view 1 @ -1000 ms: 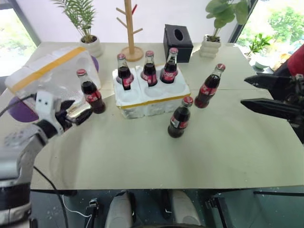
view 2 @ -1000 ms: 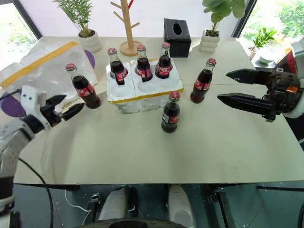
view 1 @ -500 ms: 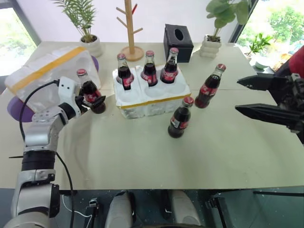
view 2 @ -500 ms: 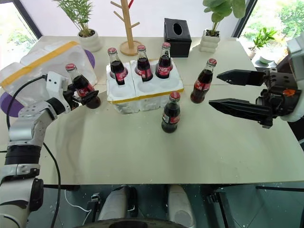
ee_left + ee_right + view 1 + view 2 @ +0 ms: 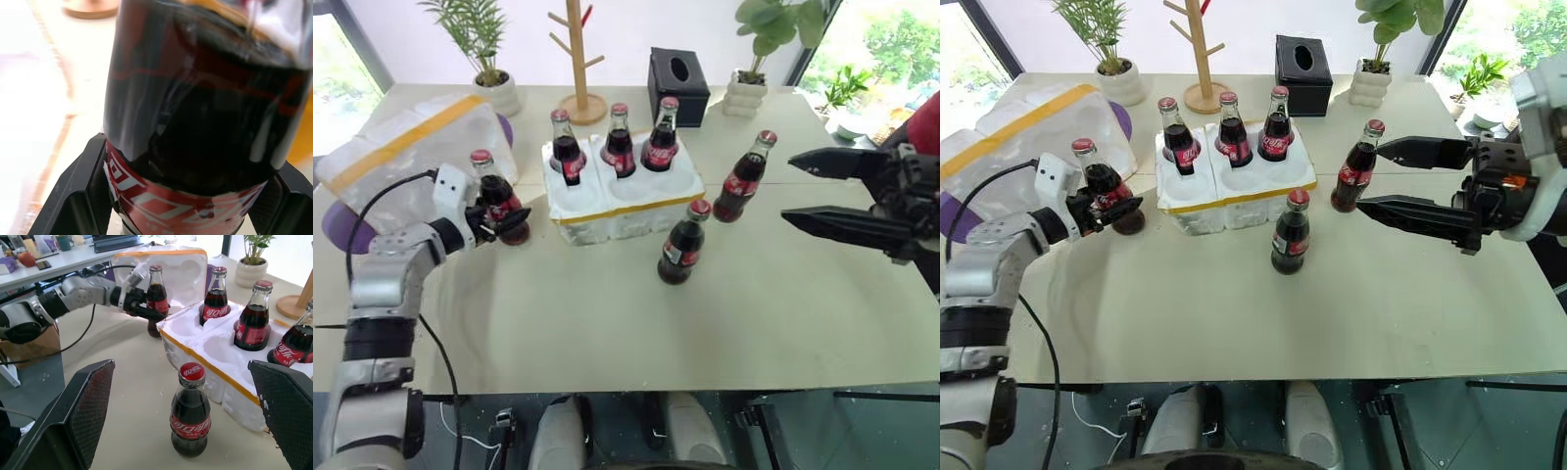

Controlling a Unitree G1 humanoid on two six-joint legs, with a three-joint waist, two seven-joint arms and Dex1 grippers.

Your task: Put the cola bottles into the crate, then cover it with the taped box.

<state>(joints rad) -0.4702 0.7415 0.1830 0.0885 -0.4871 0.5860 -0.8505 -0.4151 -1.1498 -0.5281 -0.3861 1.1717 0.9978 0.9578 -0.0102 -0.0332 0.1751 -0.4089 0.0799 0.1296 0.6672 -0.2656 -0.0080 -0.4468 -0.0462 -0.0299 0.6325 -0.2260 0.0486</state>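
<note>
six red-capped dark cola bottles (image 5: 683, 243)

Head stereo pair looks down over the surface (image 5: 607, 323); left wrist camera sits tight against one cola bottle (image 5: 205, 122); right wrist camera faces the crate (image 5: 215, 357), shared with both eyes.

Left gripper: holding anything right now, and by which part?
The left gripper has its fingers on either side of a cola bottle, at the labelled lower body; a firm clamp cannot be told. The right gripper is open, empty.
</note>
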